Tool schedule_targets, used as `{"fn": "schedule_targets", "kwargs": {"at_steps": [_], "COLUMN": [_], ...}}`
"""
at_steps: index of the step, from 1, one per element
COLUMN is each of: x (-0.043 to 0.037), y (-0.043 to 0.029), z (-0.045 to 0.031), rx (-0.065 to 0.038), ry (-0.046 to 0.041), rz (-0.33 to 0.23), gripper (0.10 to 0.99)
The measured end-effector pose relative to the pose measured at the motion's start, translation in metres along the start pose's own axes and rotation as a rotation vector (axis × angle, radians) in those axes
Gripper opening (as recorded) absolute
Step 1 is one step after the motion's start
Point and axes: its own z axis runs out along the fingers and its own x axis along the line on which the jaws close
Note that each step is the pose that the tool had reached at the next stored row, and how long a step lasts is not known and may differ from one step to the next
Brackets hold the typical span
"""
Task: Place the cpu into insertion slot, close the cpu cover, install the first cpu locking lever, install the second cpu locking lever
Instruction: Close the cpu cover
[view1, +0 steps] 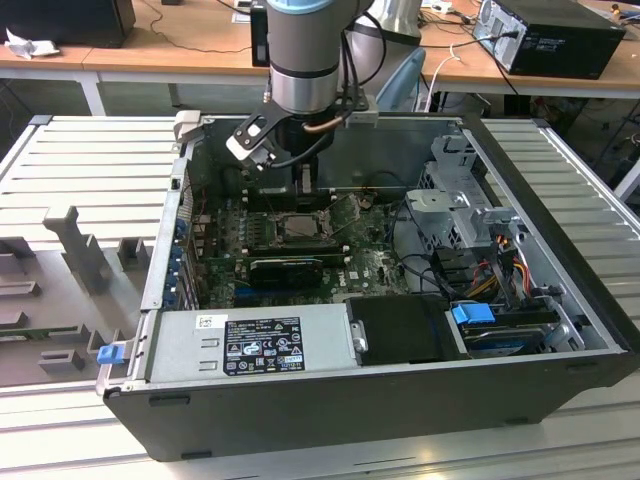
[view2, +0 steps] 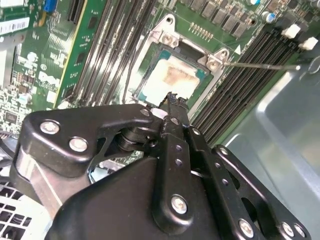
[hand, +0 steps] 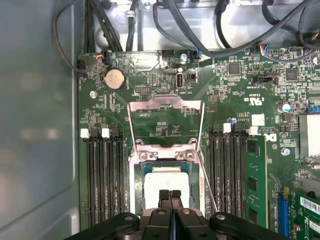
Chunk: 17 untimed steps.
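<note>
In the exterior view, at upper centre of the frame, the arm's wrist blocks much of the gripper (view1: 305, 192). In the first wrist view its fingers are pressed together and empty. They hide the near edge of the cpu (hand: 165, 176), which is seated in the insertion slot (hand: 134, 172) directly beneath the fingertips. The cpu cover (hand: 165, 120) stands tilted open beyond it.

The small flat square cpu (hand: 167, 179) has a pale, dull metal face with a smudged patch, the thin silvery metal cpu cover (hand: 165, 106) gleams smooth, and the black gripper (hand: 170, 194) looks matt — its round metal screw heads (view2: 179, 203) bright.
</note>
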Motion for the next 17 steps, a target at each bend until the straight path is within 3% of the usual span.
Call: {"fn": "schedule_targets", "kwargs": {"at_steps": [4, 9, 14, 17], "x": [0.0001, -0.0005, 0.001, 0.0011], "y": [0.0104, 0.0121, 0.0125, 0.0128], "z": [0.0005, 0.0003, -0.0067, -0.0073], "rx": [0.0, 0.0, 0.0, 0.0], "ry": [0.0002, 0.0, -0.0007, -0.0007], "rz": [-0.002, -0.002, -0.003, -0.002], "gripper": [0.106, 0.106, 0.106, 0.106]}}
